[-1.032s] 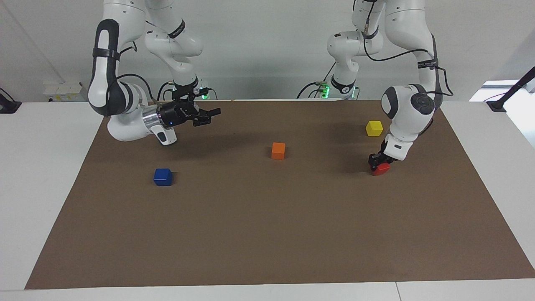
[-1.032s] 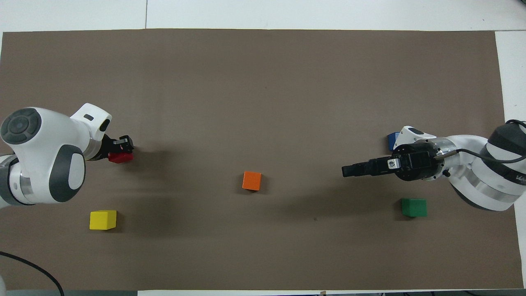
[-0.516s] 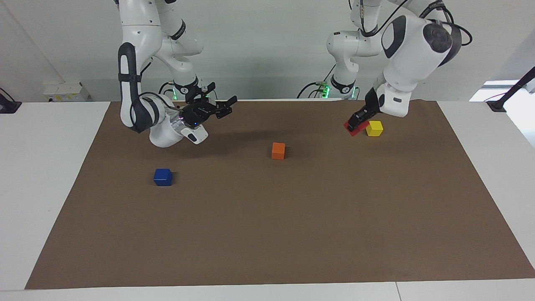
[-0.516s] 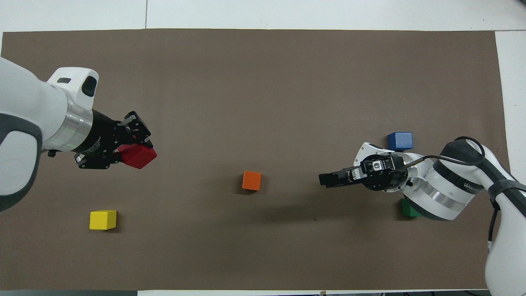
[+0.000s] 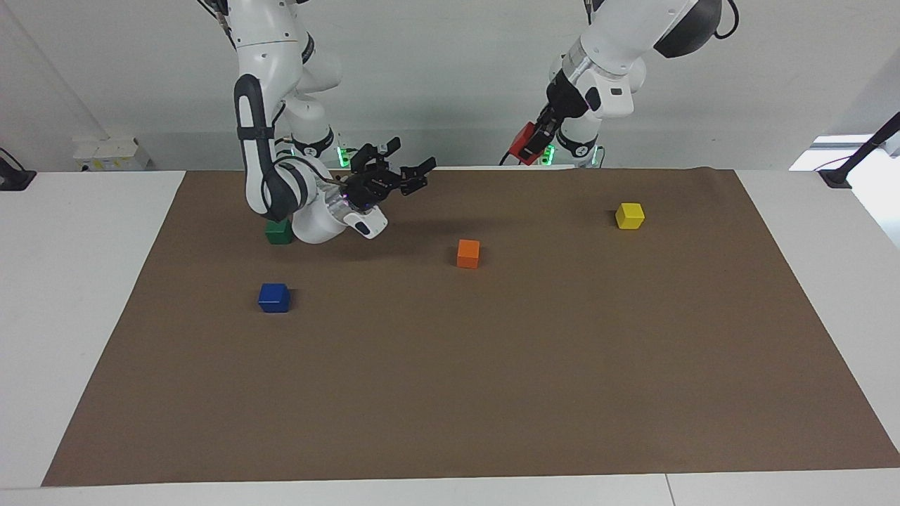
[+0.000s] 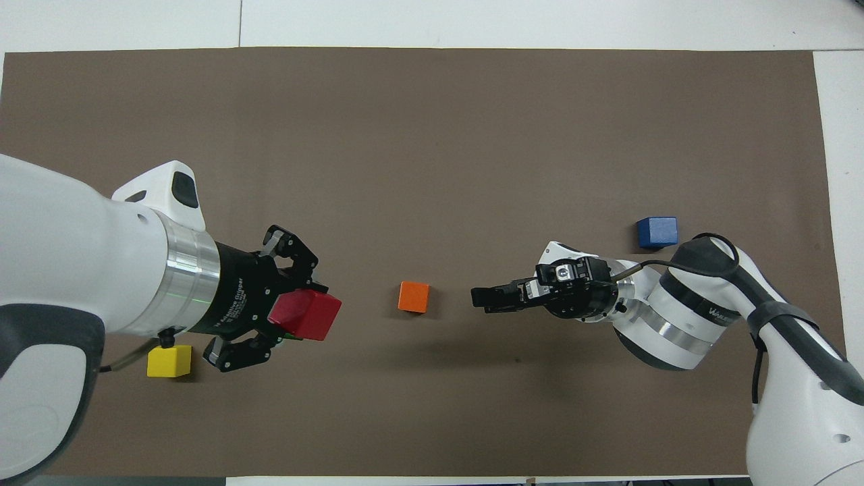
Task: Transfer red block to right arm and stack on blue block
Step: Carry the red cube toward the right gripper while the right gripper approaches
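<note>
My left gripper (image 5: 532, 140) is shut on the red block (image 5: 524, 143) and holds it high in the air, over the mat between the yellow and orange cubes; the overhead view shows the red block (image 6: 307, 315) in the left gripper (image 6: 297, 317). My right gripper (image 5: 410, 171) is open and empty, raised over the mat between the green and orange cubes, its fingers pointing toward the left arm's end; it also shows in the overhead view (image 6: 487, 298). The blue block (image 5: 274, 297) lies on the mat at the right arm's end and shows in the overhead view (image 6: 657, 231).
An orange cube (image 5: 468, 253) sits mid-mat. A yellow cube (image 5: 629, 215) lies toward the left arm's end. A dark green cube (image 5: 279, 232) sits under the right arm's wrist, nearer to the robots than the blue block. The brown mat (image 5: 450, 393) covers the white table.
My left gripper lifted the red block off the mat and carried it high toward the table's middle. My right gripper swung toward the middle too, uncovering the green cube in the facing view.
</note>
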### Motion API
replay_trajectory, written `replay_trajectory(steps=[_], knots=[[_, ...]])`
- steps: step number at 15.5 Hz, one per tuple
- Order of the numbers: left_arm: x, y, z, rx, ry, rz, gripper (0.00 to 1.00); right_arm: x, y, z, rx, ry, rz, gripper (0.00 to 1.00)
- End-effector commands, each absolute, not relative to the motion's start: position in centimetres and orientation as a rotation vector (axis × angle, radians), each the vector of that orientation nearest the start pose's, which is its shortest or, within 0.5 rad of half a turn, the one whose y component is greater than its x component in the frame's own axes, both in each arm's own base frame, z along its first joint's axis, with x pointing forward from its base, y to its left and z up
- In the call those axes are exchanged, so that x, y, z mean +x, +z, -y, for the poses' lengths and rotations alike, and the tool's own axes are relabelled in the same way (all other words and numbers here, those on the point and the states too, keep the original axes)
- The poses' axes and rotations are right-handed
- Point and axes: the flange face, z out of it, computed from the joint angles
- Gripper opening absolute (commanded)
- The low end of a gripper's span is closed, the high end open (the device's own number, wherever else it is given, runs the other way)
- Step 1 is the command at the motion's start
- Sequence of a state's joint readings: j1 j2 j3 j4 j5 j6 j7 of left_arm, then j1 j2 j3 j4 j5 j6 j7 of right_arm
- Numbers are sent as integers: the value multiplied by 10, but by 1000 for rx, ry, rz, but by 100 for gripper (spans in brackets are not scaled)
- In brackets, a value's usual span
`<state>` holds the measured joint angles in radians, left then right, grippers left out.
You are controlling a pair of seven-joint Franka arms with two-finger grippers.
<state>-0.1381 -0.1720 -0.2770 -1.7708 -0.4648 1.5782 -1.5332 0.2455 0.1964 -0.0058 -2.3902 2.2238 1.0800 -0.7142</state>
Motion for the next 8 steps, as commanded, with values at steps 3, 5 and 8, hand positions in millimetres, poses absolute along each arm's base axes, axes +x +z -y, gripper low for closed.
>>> replay_trajectory(steps=[3, 5, 8], knots=[[420, 642, 258, -2565, 739, 2232, 0, 448, 352, -259, -730, 147, -124, 100], [401, 647, 259, -2548, 702, 2417, 0, 445, 343, -265, -728, 129, -118, 100], [382, 645, 268, -2590, 674, 2416, 0, 441, 344, -281, -717, 131, -112, 100]])
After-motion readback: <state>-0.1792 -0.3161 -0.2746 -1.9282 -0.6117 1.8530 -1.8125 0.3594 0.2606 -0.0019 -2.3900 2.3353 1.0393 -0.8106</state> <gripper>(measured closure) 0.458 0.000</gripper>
